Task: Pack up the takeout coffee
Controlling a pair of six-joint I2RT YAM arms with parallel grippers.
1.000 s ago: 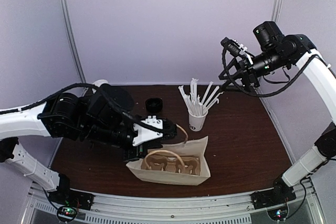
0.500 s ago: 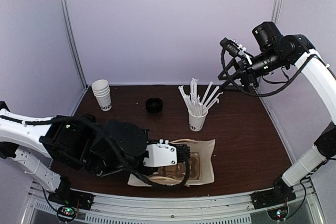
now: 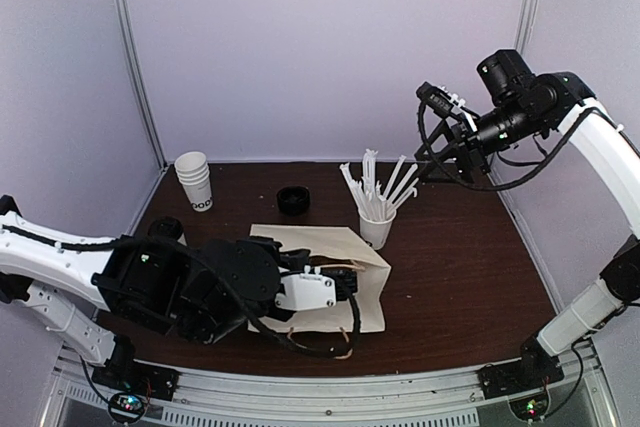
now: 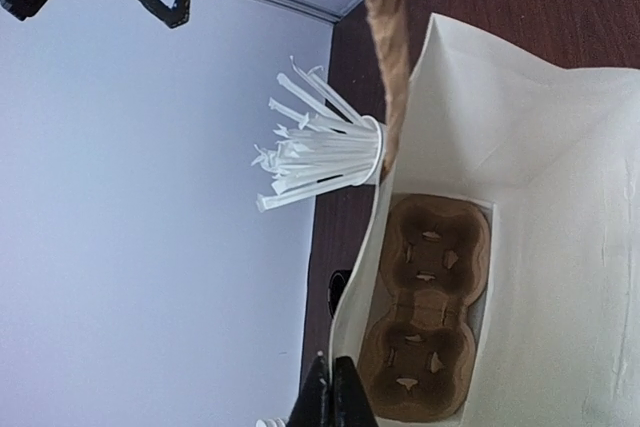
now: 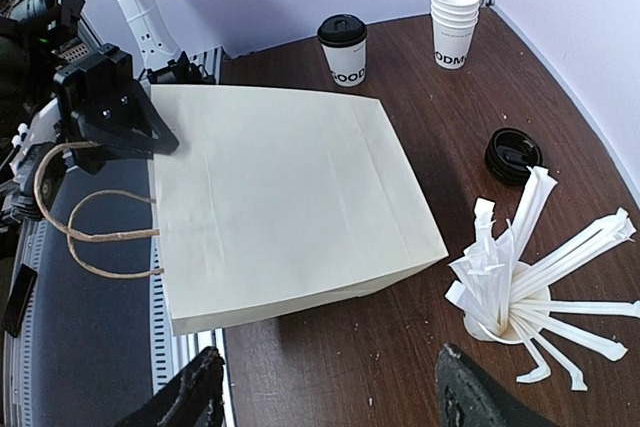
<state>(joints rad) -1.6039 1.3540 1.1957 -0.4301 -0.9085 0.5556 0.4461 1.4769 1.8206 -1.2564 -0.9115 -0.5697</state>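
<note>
Bag (image 3: 330, 257) tipping over from upright, now lying at lower centre | left pincer (image 4: 333, 387) pinching its rim shut | right pincer (image 5: 333, 392) gaping empty | coffee (image 5: 343, 47) standing unpacked; bag likely needing righting

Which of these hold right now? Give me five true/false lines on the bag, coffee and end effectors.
1. The coffee stands outside the bag. True.
2. The right end effector holds the coffee. False: it is open and empty.
3. A carrier sits inside the bag. True.
4. The bag stands upright. False: it lies on its side.
5. The left end effector is open. False: it is shut on the bag's rim.
</note>
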